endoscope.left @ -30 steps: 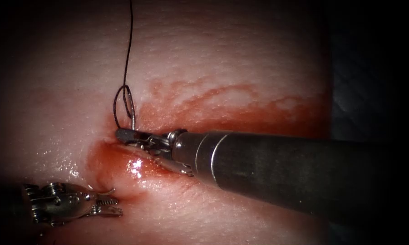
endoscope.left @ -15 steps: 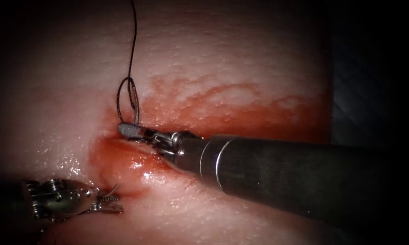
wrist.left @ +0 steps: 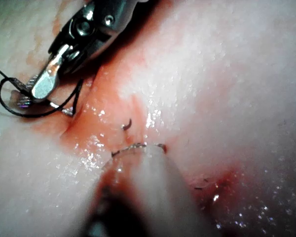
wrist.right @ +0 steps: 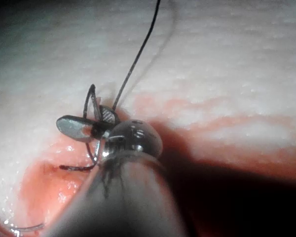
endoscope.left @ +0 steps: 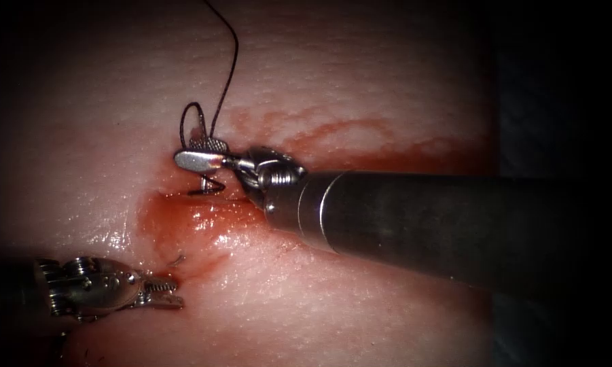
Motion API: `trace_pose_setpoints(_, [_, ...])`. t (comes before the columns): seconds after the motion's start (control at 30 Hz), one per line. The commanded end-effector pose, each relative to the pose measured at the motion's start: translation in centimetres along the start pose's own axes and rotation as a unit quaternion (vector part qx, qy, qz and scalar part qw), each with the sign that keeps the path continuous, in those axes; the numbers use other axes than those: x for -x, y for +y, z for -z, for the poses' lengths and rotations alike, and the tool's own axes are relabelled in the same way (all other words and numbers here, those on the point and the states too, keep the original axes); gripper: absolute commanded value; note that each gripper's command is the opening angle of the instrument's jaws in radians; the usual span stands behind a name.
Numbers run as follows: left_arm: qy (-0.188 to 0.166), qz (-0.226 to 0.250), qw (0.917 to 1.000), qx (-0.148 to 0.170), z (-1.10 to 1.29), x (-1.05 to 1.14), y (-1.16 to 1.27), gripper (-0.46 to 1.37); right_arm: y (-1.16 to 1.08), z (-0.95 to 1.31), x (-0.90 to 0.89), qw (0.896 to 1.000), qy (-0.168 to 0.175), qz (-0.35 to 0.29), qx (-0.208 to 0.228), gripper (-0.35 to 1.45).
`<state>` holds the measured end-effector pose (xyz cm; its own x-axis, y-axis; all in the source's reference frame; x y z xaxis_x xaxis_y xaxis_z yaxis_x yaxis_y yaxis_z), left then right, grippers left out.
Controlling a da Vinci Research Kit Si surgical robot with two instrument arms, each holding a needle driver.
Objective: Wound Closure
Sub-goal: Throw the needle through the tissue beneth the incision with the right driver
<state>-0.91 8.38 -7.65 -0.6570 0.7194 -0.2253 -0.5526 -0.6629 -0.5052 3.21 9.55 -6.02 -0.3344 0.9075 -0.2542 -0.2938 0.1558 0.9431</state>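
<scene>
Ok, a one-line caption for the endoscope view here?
Right tool, jaws apart, at the thread loop beside the cut; left tool low on the tissue, jaws open, empty.

The tissue [endoscope.left: 360,81] looks soft and finely pebbled – matt where it is dry, wet and glossy where the red fluid [endoscope.left: 183,228] lies. Both tools are of polished metal: the right tool [endoscope.left: 200,153] has shiny jaws with ridged inner faces and a duller, brushed shaft, the left tool [endoscope.left: 163,293] toothed jaws. The thread [endoscope.left: 225,75] is dark, thin and matt.
</scene>
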Motion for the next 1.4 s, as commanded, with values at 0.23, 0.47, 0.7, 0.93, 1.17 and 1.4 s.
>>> trace_pose_setpoints(0.23, [0.0,0.0,1.0,-0.001,0.0,0.01,0.01,0.19,0.05,-0.08,-0.1,1.0,0.002,0.023,0.006,1.11])
trace_pose_setpoints(0.47, [0.0,0.0,1.0,-0.001,0.01,0.01,0.0,0.19,0.07,-0.11,-0.1,0.999,-0.015,0.025,0.02,0.52])
trace_pose_setpoints(0.7, [0.0,0.0,1.0,-0.001,0.02,0.02,0.01,0.19,0.05,-0.06,-0.08,0.977,0.024,-0.2,0.064,-0.35])
trace_pose_setpoints(0.93, [0.0,0.0,1.0,0.0,0.02,0.02,0.0,0.2,-0.13,0.0,0.08,0.954,-0.011,-0.29,0.067,-0.35])
trace_pose_setpoints(1.17, [0.0,0.0,1.0,0.0,0.02,0.02,0.0,0.2,-0.25,0.04,0.35,0.925,-0.043,-0.375,0.045,-0.35])
trace_pose_setpoints(1.4, [0.0,-0.001,1.0,0.0,0.02,0.02,0.0,0.2,-0.29,0.07,0.6,0.902,-0.058,-0.425,0.039,-0.35])
